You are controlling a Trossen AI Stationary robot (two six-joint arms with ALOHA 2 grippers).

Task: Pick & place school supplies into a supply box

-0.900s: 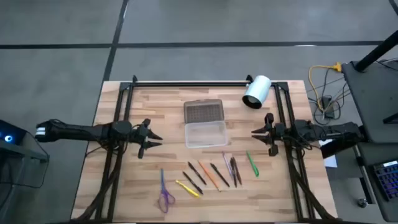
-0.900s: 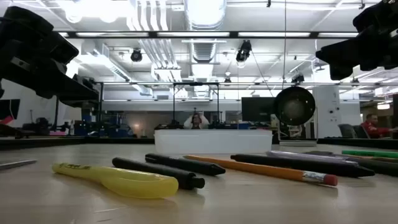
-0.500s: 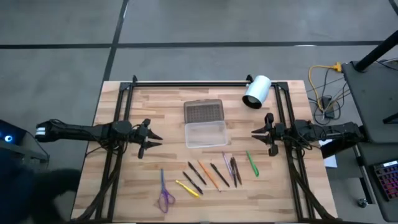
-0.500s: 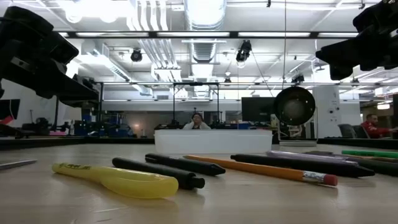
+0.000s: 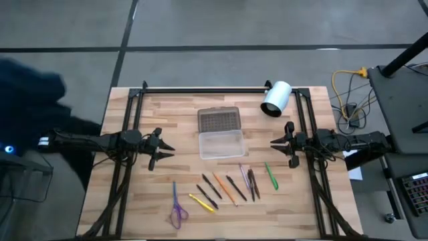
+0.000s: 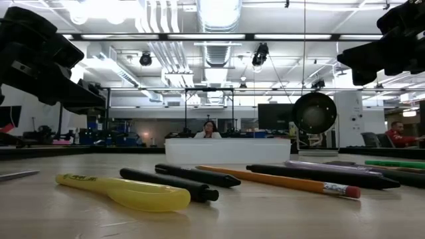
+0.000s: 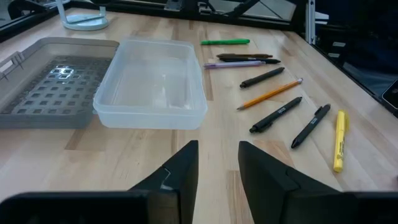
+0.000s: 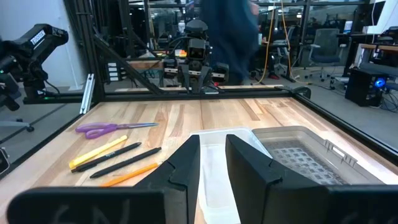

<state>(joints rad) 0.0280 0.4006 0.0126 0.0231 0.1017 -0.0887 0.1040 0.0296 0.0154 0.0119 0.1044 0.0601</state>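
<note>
The supply box [image 5: 221, 144], a clear tray, rests on its base at the table's middle, its grey gridded lid [image 5: 219, 120] lying flat against its far side. Several pens and pencils [image 5: 231, 187] lie in a fan nearer the front edge, with a green pen [image 5: 271, 176] at the right and a yellow highlighter [image 5: 201, 203] at the left. Purple-handled scissors [image 5: 176, 209] lie at the front left. My left gripper [image 5: 167, 150] hovers left of the box, open and empty [image 7: 217, 152]. My right gripper [image 5: 275, 145] hovers right of it, open and empty [image 8: 212, 146].
A white cylinder [image 5: 275, 99] lies at the table's far right corner. Black frame rails [image 5: 127, 134] run along the table's left, right and far edges. A person in dark clothing [image 5: 33, 100] stands beside the left arm, off the table. Cables [image 5: 348, 100] lie on the floor at right.
Both arms and all the supplies have kept still. The person in dark clothing has moved along the floor left of the table, from the near side toward the far side.
</note>
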